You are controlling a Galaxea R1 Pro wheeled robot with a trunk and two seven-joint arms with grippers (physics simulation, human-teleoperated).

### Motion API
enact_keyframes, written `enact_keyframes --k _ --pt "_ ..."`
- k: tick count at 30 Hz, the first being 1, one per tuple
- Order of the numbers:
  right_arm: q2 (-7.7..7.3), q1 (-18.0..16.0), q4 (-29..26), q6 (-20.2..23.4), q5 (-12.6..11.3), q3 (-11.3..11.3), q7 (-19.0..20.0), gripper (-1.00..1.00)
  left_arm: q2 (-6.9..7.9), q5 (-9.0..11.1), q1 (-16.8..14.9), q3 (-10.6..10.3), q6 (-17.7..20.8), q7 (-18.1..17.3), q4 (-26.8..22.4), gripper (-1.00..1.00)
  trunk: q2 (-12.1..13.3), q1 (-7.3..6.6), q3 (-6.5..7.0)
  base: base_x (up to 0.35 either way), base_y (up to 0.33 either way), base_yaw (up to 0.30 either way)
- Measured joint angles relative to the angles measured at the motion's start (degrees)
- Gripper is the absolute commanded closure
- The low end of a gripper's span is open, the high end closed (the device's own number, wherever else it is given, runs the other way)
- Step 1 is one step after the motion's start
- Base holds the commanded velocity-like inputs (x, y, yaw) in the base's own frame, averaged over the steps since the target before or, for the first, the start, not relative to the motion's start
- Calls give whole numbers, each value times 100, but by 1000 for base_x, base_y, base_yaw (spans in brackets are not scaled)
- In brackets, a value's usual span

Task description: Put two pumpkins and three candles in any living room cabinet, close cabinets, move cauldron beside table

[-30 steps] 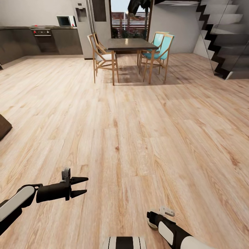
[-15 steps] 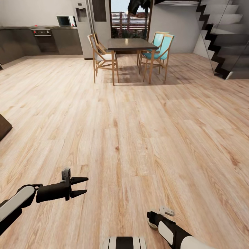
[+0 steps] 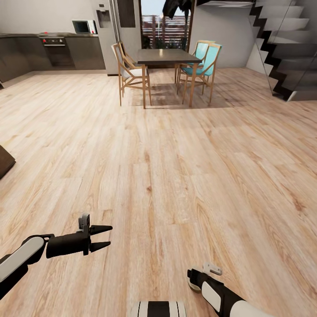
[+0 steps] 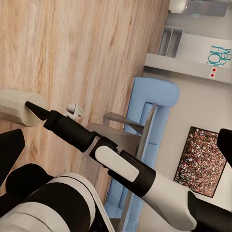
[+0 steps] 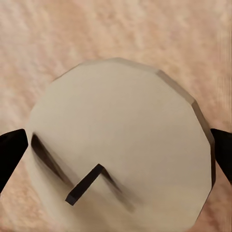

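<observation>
From the head view I look across a wide plank floor (image 3: 176,176) toward a dining table (image 3: 165,56) with wooden chairs: one pale-seated chair (image 3: 130,72) on its left side and teal-backed chairs (image 3: 204,61) on its right. A dark kitchen counter (image 3: 48,50) with an oven runs along the far left wall, and a staircase (image 3: 286,48) rises at the far right. A dark brown corner of some furniture (image 3: 5,160) cuts in at the left edge; I cannot tell what it belongs to.

1. Left gripper (image 3: 102,237): the arm reaches in low from the left, and the two black pointed fingers stand apart with only floor between them. It is released and carries nothing.

2. Right gripper (image 3: 196,281): the arm reaches in from the lower right with the gripper pointing down at the floor. In the right wrist view a candle (image 5: 118,147), a beige-tan cylinder with a short dark wick, sits end-on between the two black fingertips (image 5: 10,150), which press at its opposite sides. The gripper is clenched on this candle. In the left wrist view the same candle (image 4: 14,106) shows at the end of the right arm, above the floor.

3. The left wrist view also shows a blue sofa (image 4: 150,121) against a pale wall and a speckled framed picture (image 4: 200,154)
</observation>
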Motion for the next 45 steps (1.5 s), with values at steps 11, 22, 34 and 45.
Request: enact_keyframes --k 11,22,34,45 --pt "-2 1 1 -7 -15 6 -5 100 0 -2 -1 -1 0 0 9 -100 0 0 0 0 0 0" --pt "-3 4 147 -10 -46 13 -5 100 0 2 0 0 1 1 9 -100 6 -9 87 0 0 0" --pt "-3 4 139 -31 -45 13 3 100 0 1 2 0 1 1 24 -100 22 -40 353 0 0 0" --pt "-10 4 103 -27 -44 6 12 100 0 -16 3 0 1 1 43 -100 37 -69 597 0 0 0"
